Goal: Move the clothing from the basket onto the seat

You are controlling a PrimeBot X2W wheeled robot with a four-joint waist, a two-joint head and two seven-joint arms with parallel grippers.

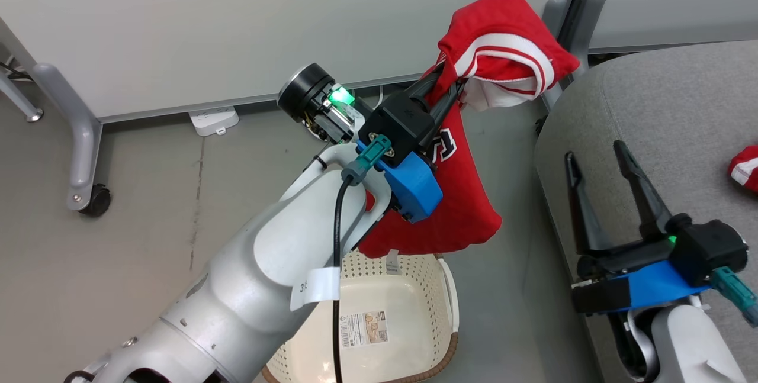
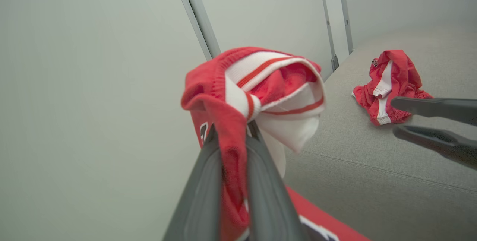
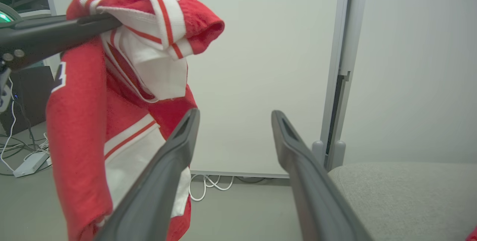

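Pale and close to the lens, the left arm (image 1: 249, 288) slants up from the lower left of the head view toward the centre of the frame. Behind it, at upper left, a white power strip (image 1: 213, 119) lies on the grey floor (image 1: 148, 241) at the foot of a wall panel.

At centre, the left gripper (image 1: 450, 75) is clamped on a red jersey (image 1: 468, 193). The left wrist view shows its two fingers (image 2: 201, 181) pressed together with a fold of cloth between them. White-trimmed fabric bunches over the fingertips, and the rest hangs down in mid-air. Below, at lower centre, the basket (image 1: 408, 267) stands on the floor with a paper label (image 1: 364, 328) on its cream bottom. The jersey's hem overlaps the basket's far rim in the frame, and contact cannot be told.

To the right, the grey seat (image 1: 669, 110) takes up the frame's right side. The right gripper (image 1: 594, 150) hangs over its near edge with fingers spread apart. The right wrist view looks between those fingers at the wall panel. At far right, a second jersey (image 1: 747, 167) lies crumpled on the seat. In the left wrist view it sits at upper right, just beyond the right gripper's tips.
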